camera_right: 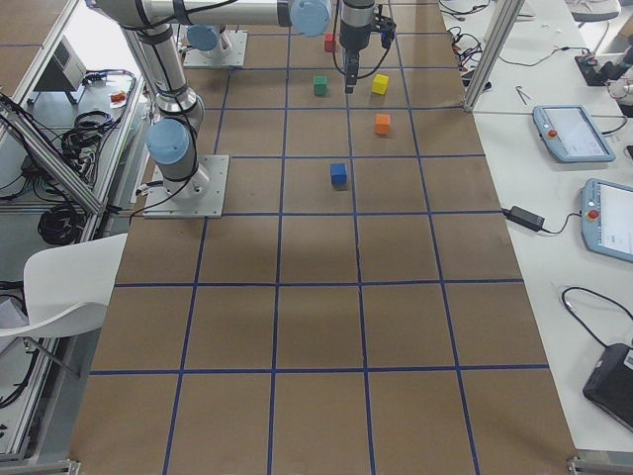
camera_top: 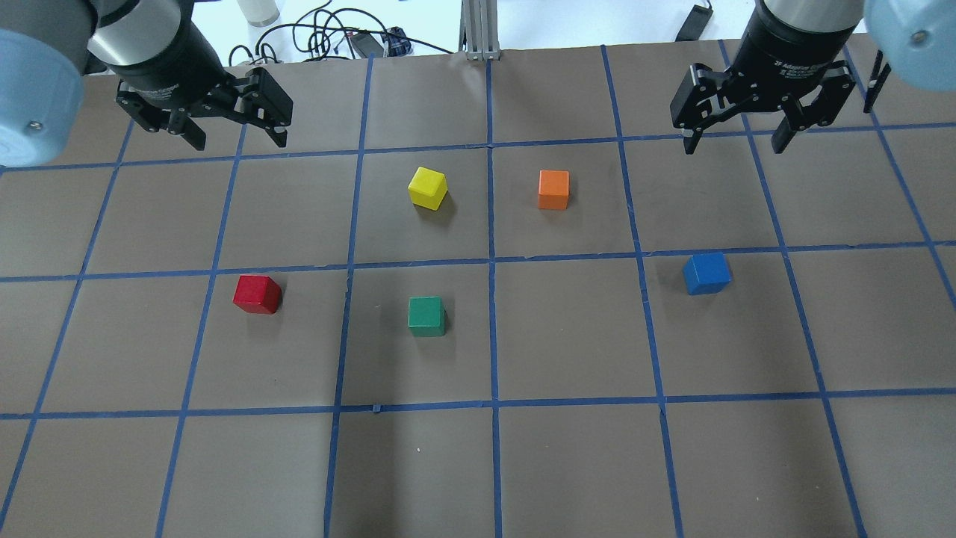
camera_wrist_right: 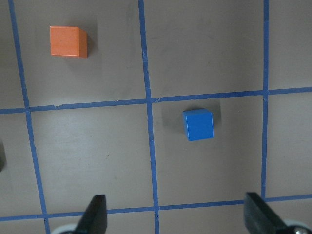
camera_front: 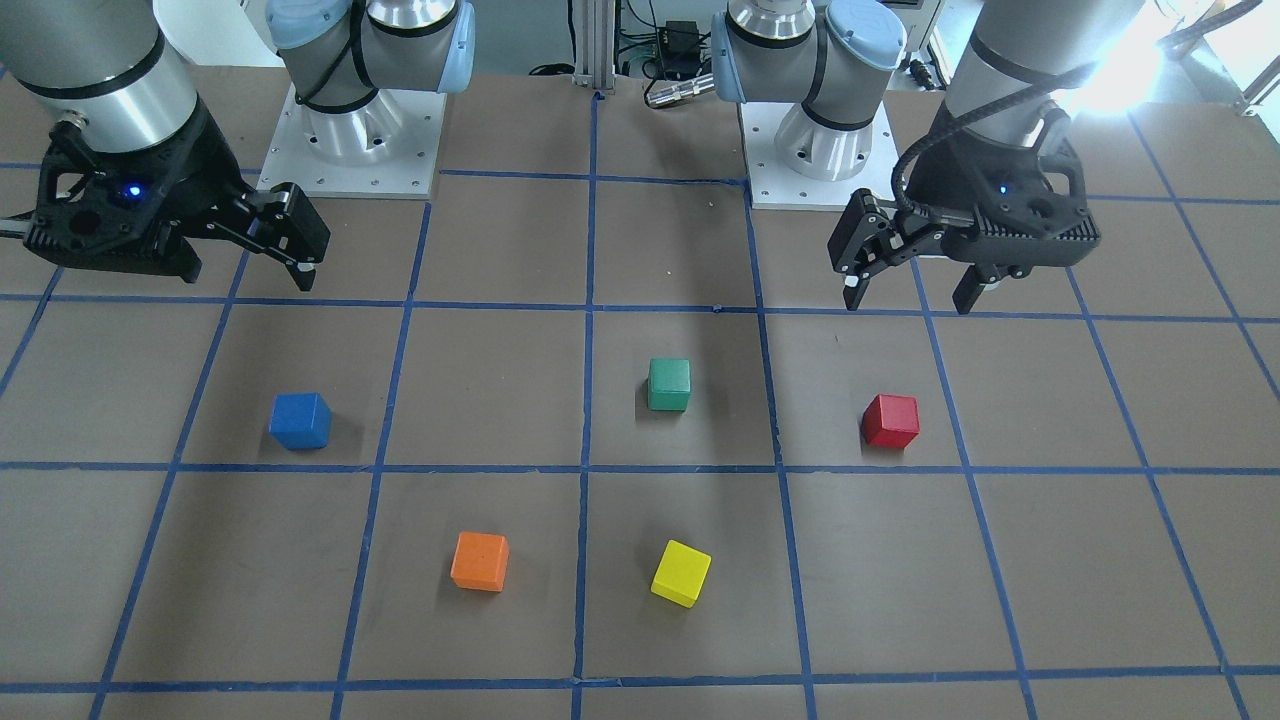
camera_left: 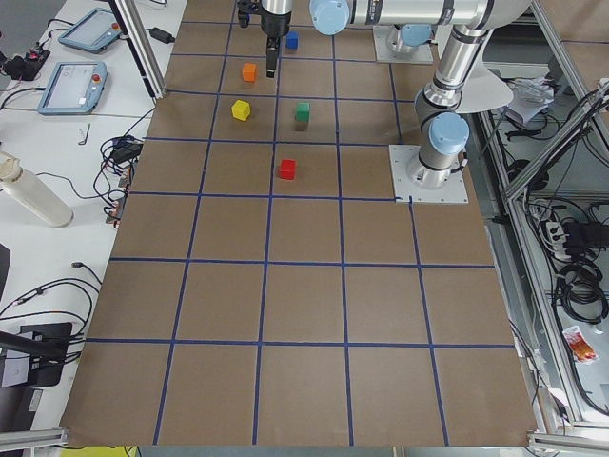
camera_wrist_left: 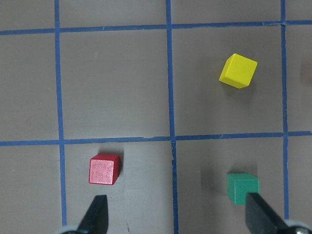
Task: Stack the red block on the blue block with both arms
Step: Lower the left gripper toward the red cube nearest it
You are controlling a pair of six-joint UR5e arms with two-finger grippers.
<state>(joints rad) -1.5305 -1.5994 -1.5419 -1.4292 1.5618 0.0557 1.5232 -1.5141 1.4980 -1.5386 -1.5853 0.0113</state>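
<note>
- Red block (camera_top: 257,294) sits alone on the tabletop (camera_top: 567,463), on the side of the left arm (camera_top: 149,45) and well apart from the blue block (camera_top: 706,273), which lies near the right arm (camera_top: 799,37).
- Both arms hover above the tabletop, jaws spread wide and holding nothing.
- To my eye, the left arm should drop straight over the red block, with its jaws square to two flat faces.
- Carrying it across, it should steer clear of the green block (camera_top: 426,315).

Silver-grey left arm (camera_front: 1030,50) and right arm (camera_front: 90,70) are being shown: light-blue joint caps (camera_front: 865,45), black cables (camera_front: 905,165), black left gripper (camera_top: 239,140), right gripper (camera_top: 733,146).
</note>
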